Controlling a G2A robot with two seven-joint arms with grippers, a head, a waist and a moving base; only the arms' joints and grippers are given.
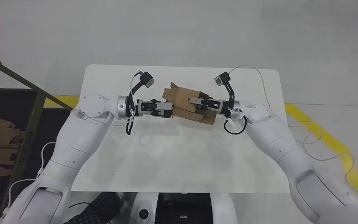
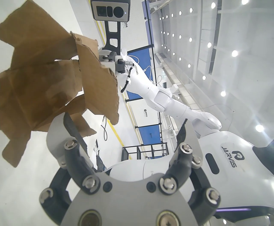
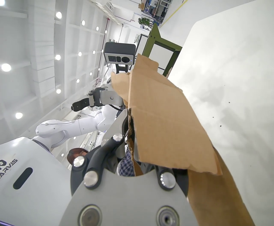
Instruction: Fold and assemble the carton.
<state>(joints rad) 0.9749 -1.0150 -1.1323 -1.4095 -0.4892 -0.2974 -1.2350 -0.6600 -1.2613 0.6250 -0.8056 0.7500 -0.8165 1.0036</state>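
carton (image 1: pixel 182 98): frame centre, over table (image 1: pixel 168 157) | right gripper (image 1: pixel 197 103): clamped on its right panel | left gripper (image 2: pixel 125 118): jaws wide, empty, beside left flap | handling: light, floppy, creased; likely best pinched near a fold

Left gripper (image 2: pixel 126 128) in foreground, dark-padded fingers (image 2: pixel 71 128) spread wide. Brown carton (image 2: pixel 32 85) off to one side of gap, partly unfolded, flaps splayed at different angles, edges ragged. One small flap hangs just beside nearer finger; contact unclear. Larger flap (image 2: pixel 98 85) tilts toward other arm. Right gripper (image 2: pixel 108 58) meets carton at far edge of that flap, tips hidden behind cardboard. Black camera module (image 2: pixel 110 9) on its wrist mount.
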